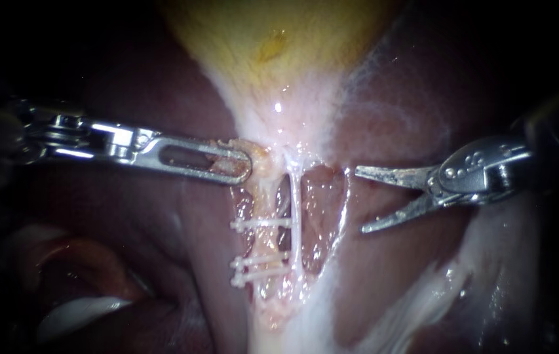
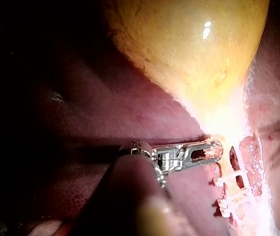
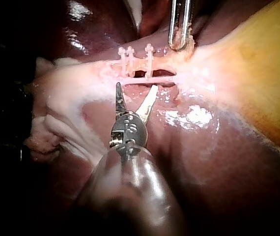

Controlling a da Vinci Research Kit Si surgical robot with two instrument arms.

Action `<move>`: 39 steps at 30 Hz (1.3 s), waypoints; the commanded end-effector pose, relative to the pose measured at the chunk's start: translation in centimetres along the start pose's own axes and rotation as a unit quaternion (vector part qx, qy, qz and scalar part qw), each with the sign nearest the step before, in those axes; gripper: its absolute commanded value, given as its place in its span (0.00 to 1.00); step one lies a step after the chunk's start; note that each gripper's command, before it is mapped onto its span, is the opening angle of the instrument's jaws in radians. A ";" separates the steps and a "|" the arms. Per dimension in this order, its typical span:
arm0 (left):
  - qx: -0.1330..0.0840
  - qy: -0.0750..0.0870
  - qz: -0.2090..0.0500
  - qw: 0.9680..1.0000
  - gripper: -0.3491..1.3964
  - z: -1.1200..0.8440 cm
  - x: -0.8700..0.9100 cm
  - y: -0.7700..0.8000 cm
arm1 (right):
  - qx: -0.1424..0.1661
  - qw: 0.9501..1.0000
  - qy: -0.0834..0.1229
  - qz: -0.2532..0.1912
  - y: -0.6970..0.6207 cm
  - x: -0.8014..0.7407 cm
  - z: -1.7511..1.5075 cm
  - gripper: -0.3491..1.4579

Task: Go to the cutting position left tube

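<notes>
Close view of a dark red-brown liver (image 1: 161, 262) w/ a rounded yellow gallbladder (image 1: 272, 39) at the top, narrowing downward to a pale whitish neck. Below the neck a window opens in the tissue, and two tubes run down through it side by side. The left tube (image 1: 267, 242) is thicker and yellowish-pink. It carries three white plastic clips (image 1: 259, 224) across it: one higher up and two close together lower down, w/ a bare stretch btwn them. The right tube (image 1: 296, 216) is a thin white strand just beside it.

The left instrument (image 1: 243, 167) is a silver shaft coming in from the left and ending in a slotted tool. Its jaws are clamped together on yellowish tissue (image 1: 253, 154) at the gallbladder's neck, just above the top of the left tube. The left wrist view shows the same hold (image 2: 217, 150), w/ scraps of tissue on the slotted jaw.

The right instrument (image 1: 361, 200) comes in from the right and ends in a tool of two pointed blades. They are spread wide w/ nothing btwn them. It sits over the liver to the right of the window, apart from both tubes. In the right wrist view (image 3: 136, 89) the blades point toward the clipped stretch, and the left instrument (image 3: 179, 44) lies beyond it.
</notes>
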 end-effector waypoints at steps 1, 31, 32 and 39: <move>0.000 0.000 0.000 1.000 0.00 -0.01 0.00 0.00 | 0.000 1.000 0.000 0.000 0.00 0.00 0.00 0.98; 0.014 -0.015 -0.020 1.000 0.00 -0.80 -0.24 -0.51 | 0.002 1.000 0.001 0.000 0.00 0.02 0.03 0.99; 0.014 -0.015 -0.020 1.000 0.00 -0.80 -0.23 -0.50 | 0.002 1.000 0.001 0.000 0.00 0.02 0.04 0.99; 0.014 -0.015 -0.020 1.000 0.00 -0.79 -0.22 -0.50 | 0.014 1.000 0.005 0.013 -0.06 0.01 0.20 0.99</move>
